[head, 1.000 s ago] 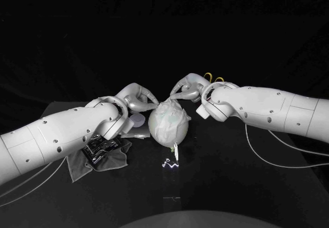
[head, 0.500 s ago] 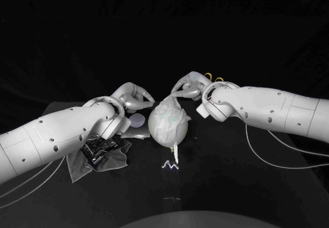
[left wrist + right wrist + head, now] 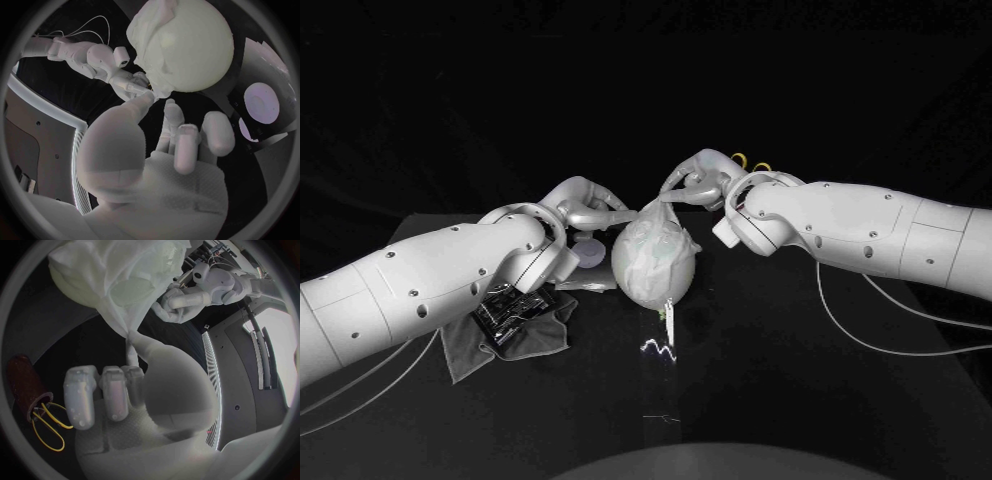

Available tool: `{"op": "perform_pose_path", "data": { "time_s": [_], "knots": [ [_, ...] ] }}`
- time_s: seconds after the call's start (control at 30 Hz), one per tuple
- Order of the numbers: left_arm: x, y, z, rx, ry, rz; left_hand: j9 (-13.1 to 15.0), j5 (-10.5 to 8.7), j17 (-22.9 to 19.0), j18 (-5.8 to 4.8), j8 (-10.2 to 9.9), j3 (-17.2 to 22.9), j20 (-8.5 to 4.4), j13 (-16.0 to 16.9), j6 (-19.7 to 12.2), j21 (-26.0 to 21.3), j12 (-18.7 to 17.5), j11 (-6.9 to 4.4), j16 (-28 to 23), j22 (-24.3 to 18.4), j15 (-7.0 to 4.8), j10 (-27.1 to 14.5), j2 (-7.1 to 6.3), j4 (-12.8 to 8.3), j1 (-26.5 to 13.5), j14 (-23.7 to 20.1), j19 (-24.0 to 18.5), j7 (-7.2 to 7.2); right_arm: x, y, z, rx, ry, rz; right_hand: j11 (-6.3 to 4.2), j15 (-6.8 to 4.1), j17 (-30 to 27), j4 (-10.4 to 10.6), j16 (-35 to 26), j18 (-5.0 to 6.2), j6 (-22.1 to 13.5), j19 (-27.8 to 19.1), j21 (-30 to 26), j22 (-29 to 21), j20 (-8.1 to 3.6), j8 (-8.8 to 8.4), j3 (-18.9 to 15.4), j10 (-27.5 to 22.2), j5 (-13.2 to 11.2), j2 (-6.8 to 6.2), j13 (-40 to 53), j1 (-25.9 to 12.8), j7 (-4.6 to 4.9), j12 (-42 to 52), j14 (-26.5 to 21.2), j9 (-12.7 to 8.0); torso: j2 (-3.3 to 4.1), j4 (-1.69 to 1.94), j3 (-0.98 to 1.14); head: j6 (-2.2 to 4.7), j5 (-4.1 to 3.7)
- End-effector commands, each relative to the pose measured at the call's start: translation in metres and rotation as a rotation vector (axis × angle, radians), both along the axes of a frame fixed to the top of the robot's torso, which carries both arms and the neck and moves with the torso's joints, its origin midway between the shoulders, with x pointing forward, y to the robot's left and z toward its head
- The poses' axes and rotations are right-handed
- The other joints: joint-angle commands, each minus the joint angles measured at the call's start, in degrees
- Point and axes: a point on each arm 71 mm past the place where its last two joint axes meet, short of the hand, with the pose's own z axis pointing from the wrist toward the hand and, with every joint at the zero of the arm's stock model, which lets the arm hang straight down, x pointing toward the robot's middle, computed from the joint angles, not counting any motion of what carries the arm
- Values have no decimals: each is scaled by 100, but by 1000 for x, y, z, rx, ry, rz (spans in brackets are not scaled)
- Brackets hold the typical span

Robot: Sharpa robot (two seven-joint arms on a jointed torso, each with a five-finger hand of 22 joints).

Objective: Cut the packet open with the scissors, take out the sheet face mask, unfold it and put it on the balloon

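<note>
Plainly, with the sheet mask (image 3: 651, 255) draped over the balloon (image 3: 194, 45) on the table (image 3: 776, 380), its far edge pinched in the right hand (image 3: 700, 183) and the left hand (image 3: 586, 208) beside it in a grip I cannot judge, any tug may roll the balloon or peel the sheet mask off.
</note>
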Motion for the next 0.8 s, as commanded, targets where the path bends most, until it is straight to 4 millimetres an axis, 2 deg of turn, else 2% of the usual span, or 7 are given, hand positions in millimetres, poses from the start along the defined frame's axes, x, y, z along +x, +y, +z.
{"op": "perform_pose_path", "data": {
  "time_s": [0.03,0.3,0.47,0.8],
  "knots": [
    [-1,-4,-1,32,16,-37,-22,-20,1506,20,-41,-108,31,-12,-27,-32,-15,4,38,-1,52,-43,6,26,60,607,-16,4,0,2,1,4,-11,10,-35,-36,1505,0,20,-80,47,624,37,1507,-24,18,22,609,14,52,1505,-12,-11,40,609,103,3,-1,-1,5,6],
    [0,-6,-2,64,16,-47,-79,-20,1506,24,-114,-370,60,-54,-57,-39,-39,25,38,-9,79,-102,30,94,213,607,-22,33,0,2,1,4,-9,13,-35,-36,1505,0,20,-80,47,624,37,1507,-24,18,22,609,14,52,1505,-12,-11,40,609,103,4,-5,-3,-6,11],
    [-1,-8,-3,86,19,-65,-96,-19,1506,18,-108,-455,63,89,31,-22,76,8,38,27,70,-1,93,62,453,607,0,15,0,3,1,4,-9,14,-35,-36,1505,0,20,-80,47,624,37,1507,-24,18,22,609,14,52,1505,-12,-11,40,609,103,2,-2,-1,-17,2],
    [-1,-4,-5,109,28,-60,-106,-19,1506,7,-95,-503,53,246,110,4,194,-9,38,84,55,114,148,79,532,607,35,-3,-1,1,1,4,-9,11,-35,-36,1505,0,20,-80,47,624,37,1507,-24,18,22,609,14,52,1505,-12,-11,40,609,103,5,-3,-2,-17,-7]
  ]
}}
